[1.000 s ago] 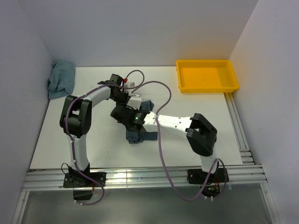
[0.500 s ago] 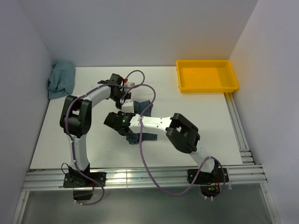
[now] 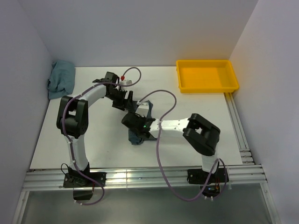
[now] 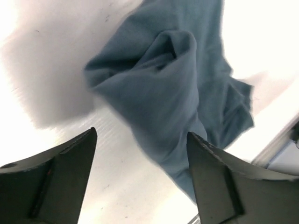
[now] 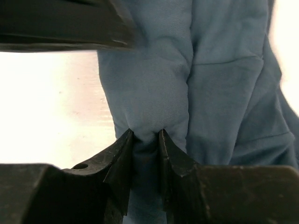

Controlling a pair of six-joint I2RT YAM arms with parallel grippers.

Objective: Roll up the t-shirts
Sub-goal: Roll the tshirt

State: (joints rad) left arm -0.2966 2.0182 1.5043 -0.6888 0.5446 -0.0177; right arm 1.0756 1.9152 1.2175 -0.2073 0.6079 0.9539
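- Top external view: white table (image 3: 210,112) fills the middle of the frame. Both arms reach in to its middle.
- Yellow tray (image 3: 208,89) sits at the far right corner, well apart from the work. Nothing is seen in it.
- Dark slate-blue t-shirt (image 3: 145,108) is bunched at table centre, mostly hidden under the two wrists. It is crumpled and partly folded, not a neat roll yet.
- Teal bundle (image 3: 60,79) sits at the far left corner against the wall, well apart. It may be another shirt, cannot tell.
- Left gripper (image 4: 140,179): jaws spread wide with nothing between them, hovering over the far-left edge of the t-shirt (image 4: 173,93). No contact is visible.
- Right gripper (image 5: 145,140): jaws pressed nearly together, pinching a raised ridge of the t-shirt (image 5: 224,93). Fabric puckers at the tips.
- Handling, judged: the shirt is light, soft and limp. It has no stiffness, so it sags and unrolls if let go. It is not fragile and not slippery, but the layers slide over each other.
- Where to grip, judged: take the thick folded edge or a hem with several layers, low near the table. A thin single layer would just lift and pull the bundle apart. Two holds spaced along the same edge should keep the roll even.
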